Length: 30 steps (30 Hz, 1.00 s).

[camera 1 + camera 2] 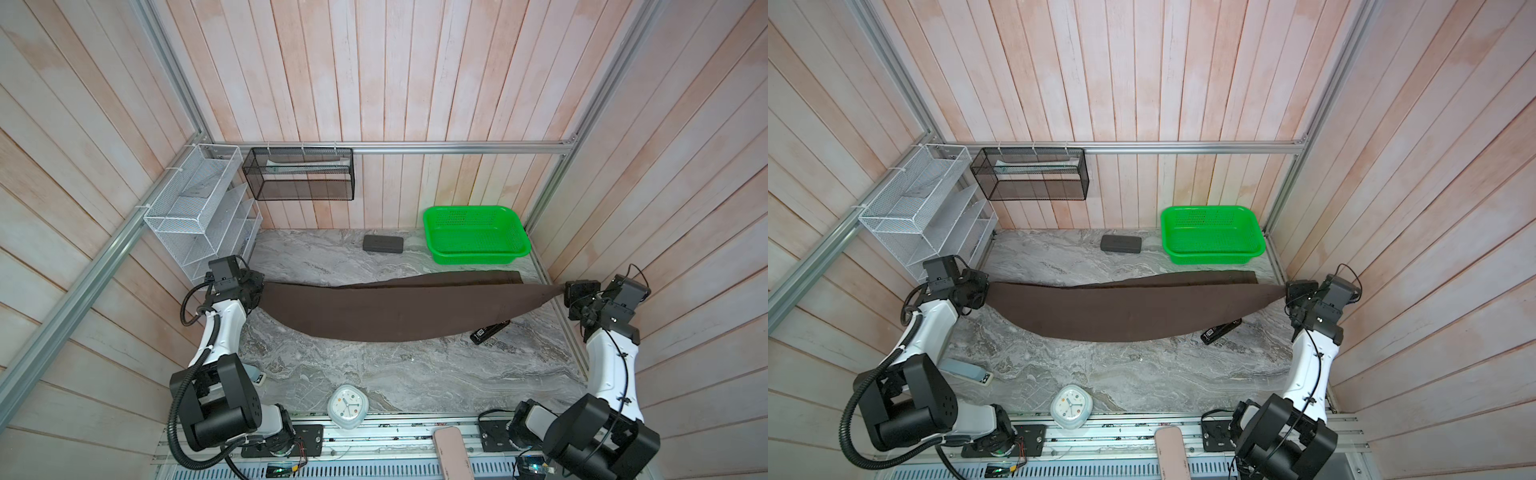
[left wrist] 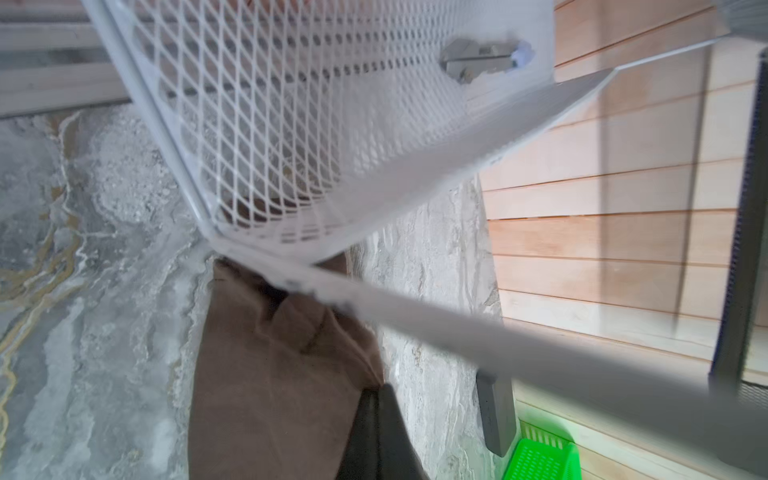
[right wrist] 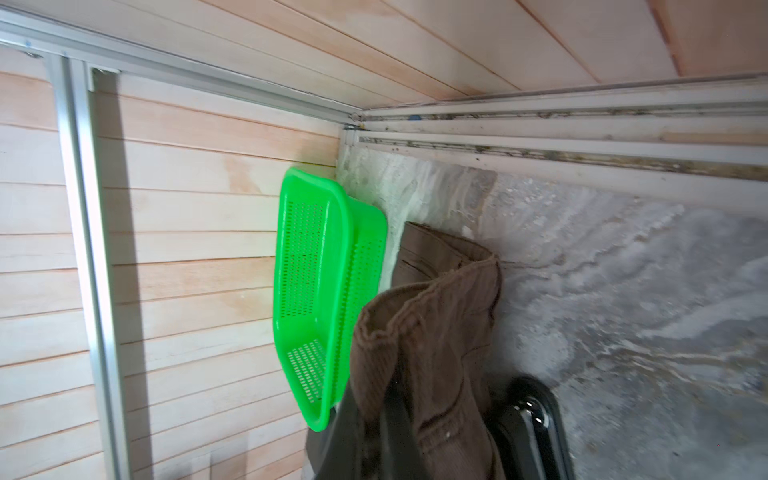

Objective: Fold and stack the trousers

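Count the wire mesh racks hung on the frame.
2: the white tiered rack in the back left corner, and the black rack on the back rail beside it. None looks hidden.

**Spread wide, clamped at both ends**

Over on the near left, the left arm (image 1: 220, 332) stands up from its base, elbow bent, white forearm angled away. The left gripper (image 1: 258, 291) points in toward the middle, jaws clamped on 1 end of the trousers (image 1: 395, 311). On the near right, the right arm (image 1: 611, 357) mirrors it, white forearm leaning up and outward. The right gripper (image 1: 562, 291) is turned inward too, pinched tight on the other end. The 2 grippers face each other, well apart, level across both top views.
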Motion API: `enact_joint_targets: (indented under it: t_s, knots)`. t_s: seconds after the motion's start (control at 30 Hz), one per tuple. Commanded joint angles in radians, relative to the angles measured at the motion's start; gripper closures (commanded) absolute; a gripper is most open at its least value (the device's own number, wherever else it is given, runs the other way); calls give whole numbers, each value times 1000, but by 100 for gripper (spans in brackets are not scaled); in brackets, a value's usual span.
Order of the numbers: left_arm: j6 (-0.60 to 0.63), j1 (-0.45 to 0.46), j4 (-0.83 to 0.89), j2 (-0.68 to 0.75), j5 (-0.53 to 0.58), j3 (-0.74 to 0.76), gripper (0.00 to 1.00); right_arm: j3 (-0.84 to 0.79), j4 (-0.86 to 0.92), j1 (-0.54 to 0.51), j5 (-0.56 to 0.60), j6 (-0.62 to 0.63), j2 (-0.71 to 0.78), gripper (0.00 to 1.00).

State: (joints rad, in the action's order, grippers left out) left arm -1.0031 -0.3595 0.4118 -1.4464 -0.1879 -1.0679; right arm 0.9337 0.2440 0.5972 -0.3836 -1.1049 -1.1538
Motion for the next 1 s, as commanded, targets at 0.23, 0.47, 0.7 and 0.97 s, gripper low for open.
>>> enact_joint_targets:
  t_s: [0.23, 0.47, 0.7, 0.97]
  knots:
    - [44, -24, -35, -96, -83, -441, 100, 319, -50, 5, -61, -99, -148, 100]
    - [37, -25, -100, -28, -176, -241, 100, 185, -57, 4, -63, -87, -88, 100]
    - [78, 30, -131, 52, -212, 6, 100, 90, -49, 4, -59, -46, -45, 100]
    - [52, 84, -195, 102, -176, 224, 100, 36, -45, 4, -56, -27, -18, 100]
